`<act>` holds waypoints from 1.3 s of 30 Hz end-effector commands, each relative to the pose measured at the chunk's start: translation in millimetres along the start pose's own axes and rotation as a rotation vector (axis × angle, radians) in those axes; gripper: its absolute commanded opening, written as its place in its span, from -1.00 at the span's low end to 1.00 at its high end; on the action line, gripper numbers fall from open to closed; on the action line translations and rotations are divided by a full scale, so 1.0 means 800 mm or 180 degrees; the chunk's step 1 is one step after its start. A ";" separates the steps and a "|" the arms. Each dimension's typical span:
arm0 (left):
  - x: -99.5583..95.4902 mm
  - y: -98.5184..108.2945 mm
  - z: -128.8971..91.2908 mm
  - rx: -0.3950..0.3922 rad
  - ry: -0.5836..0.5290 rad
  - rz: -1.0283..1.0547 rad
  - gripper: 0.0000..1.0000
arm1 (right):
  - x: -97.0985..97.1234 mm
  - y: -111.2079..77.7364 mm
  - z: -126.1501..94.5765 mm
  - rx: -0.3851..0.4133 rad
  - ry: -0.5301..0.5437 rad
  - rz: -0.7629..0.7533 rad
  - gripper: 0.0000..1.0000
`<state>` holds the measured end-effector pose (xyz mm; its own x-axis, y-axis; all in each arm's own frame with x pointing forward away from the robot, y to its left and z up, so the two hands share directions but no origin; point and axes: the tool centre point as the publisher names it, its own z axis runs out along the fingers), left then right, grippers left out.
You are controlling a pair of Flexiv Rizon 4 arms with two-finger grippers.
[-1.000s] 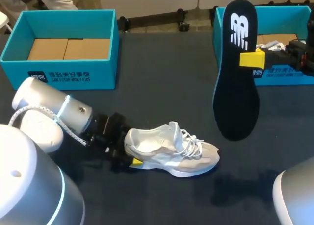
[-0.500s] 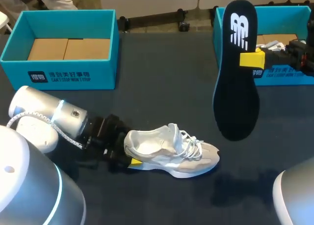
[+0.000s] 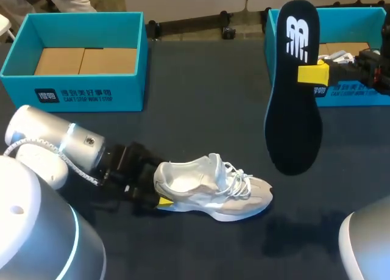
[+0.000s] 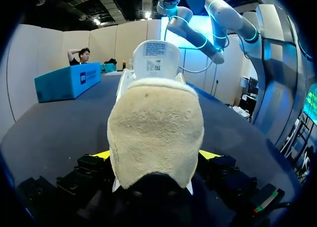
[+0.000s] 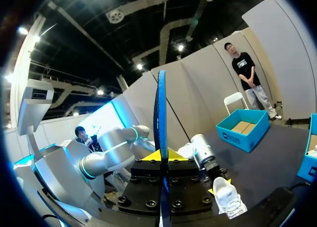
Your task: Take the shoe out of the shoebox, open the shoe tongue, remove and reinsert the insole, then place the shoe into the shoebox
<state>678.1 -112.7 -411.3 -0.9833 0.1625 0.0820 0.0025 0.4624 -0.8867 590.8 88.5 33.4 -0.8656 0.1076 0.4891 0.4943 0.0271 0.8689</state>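
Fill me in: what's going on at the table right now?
The left gripper is open around the heel of the shoe, which sits upright on the table. The right gripper holds the insole on end in the air, out of the shoe and not yet back in. Two boxes, one left and one right, stand at the far side.

White lace-up sneaker (image 3: 210, 188): lying on the dark counter (image 3: 201, 97), front centre, toe to the right.
Left gripper (image 3: 157, 185): at the sneaker's heel, fingers open on both sides.
Black foam insole (image 3: 294, 91): upright above the counter, right of the sneaker, between the right gripper (image 3: 314, 74) fingers.
Teal cardboard shoebox (image 3: 79, 94): rear left.
Second teal shoebox (image 3: 347, 11): rear right, behind the insole.
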 end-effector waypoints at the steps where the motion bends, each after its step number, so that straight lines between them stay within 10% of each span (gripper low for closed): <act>1: 0.011 -0.007 -0.020 -0.0175 0.0002 0.0024 1.00 | -0.003 0.002 0.002 0.0009 0.0010 -0.0001 -1.00; 20: 0.013 0.025 -0.037 -0.1985 -0.0222 -0.0230 1.00 | -0.003 0.002 0.002 0.0009 0.0010 -0.0001 -1.00; 39: 0.001 -0.007 -0.075 -0.2944 -0.0158 -0.0226 1.00 | -0.003 0.002 0.002 0.0009 0.0010 -0.0001 -1.00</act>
<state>684.6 -63.4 -389.2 -0.9948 0.0749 0.0693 0.0450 0.9317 -0.3604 590.7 88.5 33.4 -0.8656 0.1076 0.4891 0.4943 0.0270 0.8689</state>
